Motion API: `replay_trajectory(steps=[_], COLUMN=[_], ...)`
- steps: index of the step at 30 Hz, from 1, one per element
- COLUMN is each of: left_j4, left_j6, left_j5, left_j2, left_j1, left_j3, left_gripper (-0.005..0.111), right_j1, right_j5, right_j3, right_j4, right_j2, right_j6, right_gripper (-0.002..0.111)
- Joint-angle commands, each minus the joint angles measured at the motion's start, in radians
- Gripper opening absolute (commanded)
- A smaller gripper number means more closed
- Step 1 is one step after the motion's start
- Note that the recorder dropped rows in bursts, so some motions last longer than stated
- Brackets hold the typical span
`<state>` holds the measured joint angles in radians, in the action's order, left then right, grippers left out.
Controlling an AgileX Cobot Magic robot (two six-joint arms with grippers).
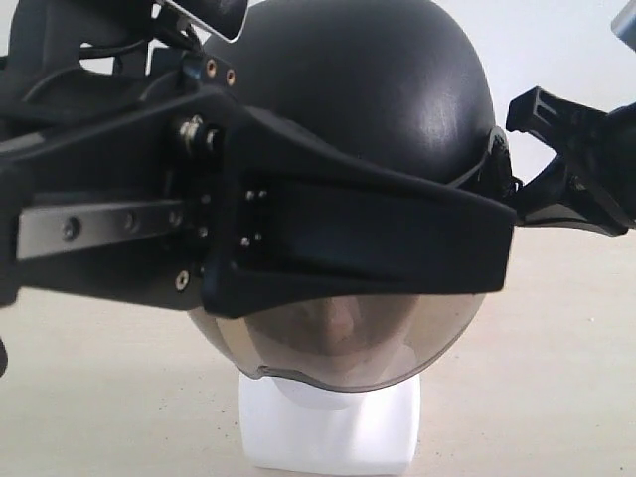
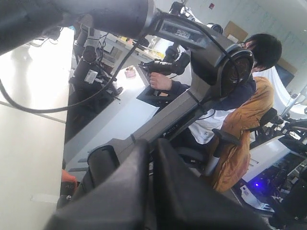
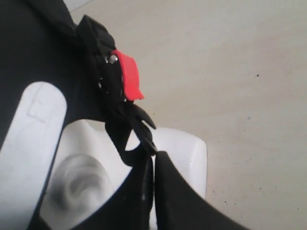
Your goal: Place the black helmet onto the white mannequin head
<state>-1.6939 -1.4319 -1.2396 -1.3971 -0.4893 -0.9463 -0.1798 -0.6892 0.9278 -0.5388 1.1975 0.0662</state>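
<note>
The black helmet [image 1: 378,89] sits over the white mannequin head [image 1: 328,427], its smoky visor [image 1: 348,348] covering the face. Only the neck base shows below the visor. My left gripper [image 1: 502,253] reaches across the front of the helmet, close to the camera. In the left wrist view the left gripper [image 2: 152,141] is shut on nothing and points out at the room. My right gripper [image 1: 519,199] is at the helmet's right side. The right gripper [image 3: 154,154] is shut beside the head's ear [image 3: 76,177]. The strap with the red buckle [image 3: 128,76] ends at its tips; whether it is pinched is unclear.
The head stands on a pale beige tabletop [image 1: 556,378] with a light wall behind it. The left arm's body [image 1: 89,219] fills the left of the exterior view. A seated person [image 2: 240,96] and other arms show in the left wrist view.
</note>
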Motion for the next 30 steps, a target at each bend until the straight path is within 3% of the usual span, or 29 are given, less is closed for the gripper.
replay_trajectory(steps=[1, 10, 24, 27, 30], left_j4=[0.002, -0.002, -0.014, -0.014, -0.014], left_j6=[0.002, 0.004, 0.004, 0.004, 0.004], left_j5=[0.246, 0.26, 0.268, 0.268, 0.27], left_j2=[-0.045, -0.086, -0.087, -0.087, -0.087], left_j1=[0.023, -0.019, -0.019, -0.019, -0.019], left_j3=[0.004, 0.004, 0.004, 0.004, 0.004], left_gripper=[0.004, 0.004, 0.004, 0.004, 0.004], right_j1=[0.032, 0.032, 0.032, 0.032, 0.032], right_j5=[0.077, 0.09, 0.078, 0.08, 0.069], right_j3=[0.003, 0.003, 0.003, 0.003, 0.003], right_j4=[0.121, 0.148, 0.125, 0.125, 0.125], right_j2=[0.021, 0.021, -0.035, -0.059, -0.059], right_j6=[-0.024, -0.024, -0.024, -0.033, -0.033], right_gripper=[0.0, 0.0, 0.001, 0.01, 0.034])
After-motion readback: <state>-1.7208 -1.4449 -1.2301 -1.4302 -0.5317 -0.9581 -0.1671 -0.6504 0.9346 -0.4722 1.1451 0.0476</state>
